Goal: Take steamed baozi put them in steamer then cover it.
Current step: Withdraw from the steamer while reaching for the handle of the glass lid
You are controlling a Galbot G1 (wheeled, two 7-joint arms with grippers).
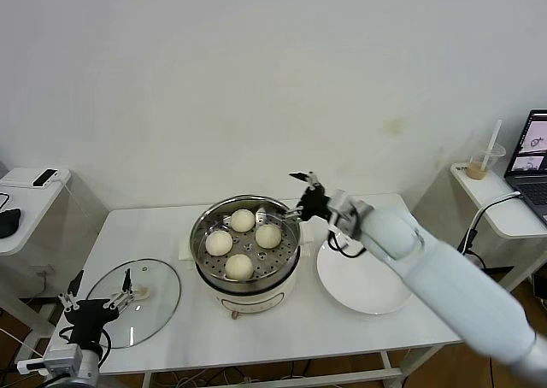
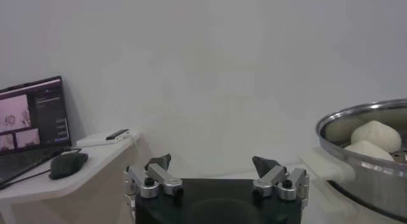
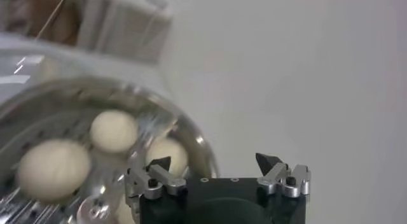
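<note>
The steel steamer (image 1: 256, 294) stands mid-table with several cream-white baozi (image 1: 243, 220) on its perforated tray. My right gripper (image 1: 301, 195) is open and empty, just above the steamer's back right rim. In the right wrist view the gripper (image 3: 213, 161) is open over the rim (image 3: 197, 142), with the baozi (image 3: 54, 169) below. The glass lid (image 1: 154, 307) lies flat on the table, left of the steamer. My left gripper (image 1: 101, 284) is open and empty, raised above the lid's left edge. In the left wrist view the gripper (image 2: 212, 163) is open, with the steamer (image 2: 375, 181) off to one side.
An empty white plate (image 1: 363, 277) lies right of the steamer, under my right arm. Side tables stand at both ends: one with a laptop (image 1: 534, 161) and a cup (image 1: 484, 161), one with a mouse (image 2: 67, 165) and a small device (image 1: 44, 177).
</note>
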